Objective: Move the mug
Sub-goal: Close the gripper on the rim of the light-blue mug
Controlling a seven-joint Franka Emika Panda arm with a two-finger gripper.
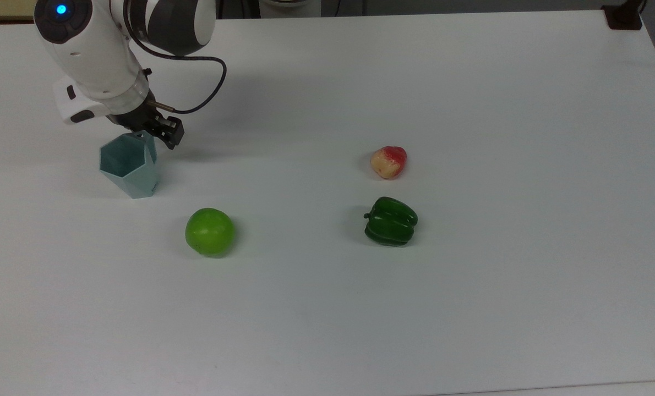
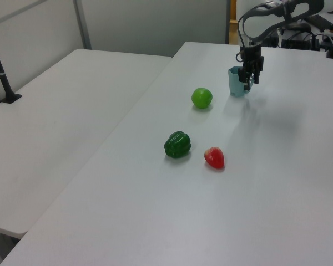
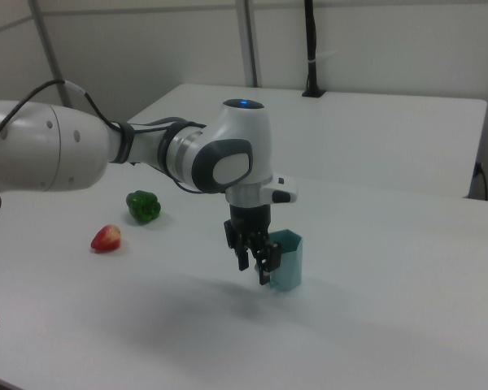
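Observation:
The pale blue-green faceted mug (image 1: 129, 165) stands upright on the white table (image 1: 327, 308), near the top view's left side. My gripper (image 1: 152, 135) is down at the mug's far rim, right at the small handle, which it covers. From the left view, the gripper (image 2: 248, 78) hangs against the right side of the mug (image 2: 236, 83). The right view has the gripper (image 3: 256, 262) low beside the mug (image 3: 287, 262), on its left, close above the table.
A green apple (image 1: 209, 231) lies in front of the mug toward the top view's right. A green bell pepper (image 1: 391, 221) and a red-and-yellow fruit (image 1: 388, 161) sit near the table's middle. A second white table (image 2: 61, 111) adjoins on the left view's left.

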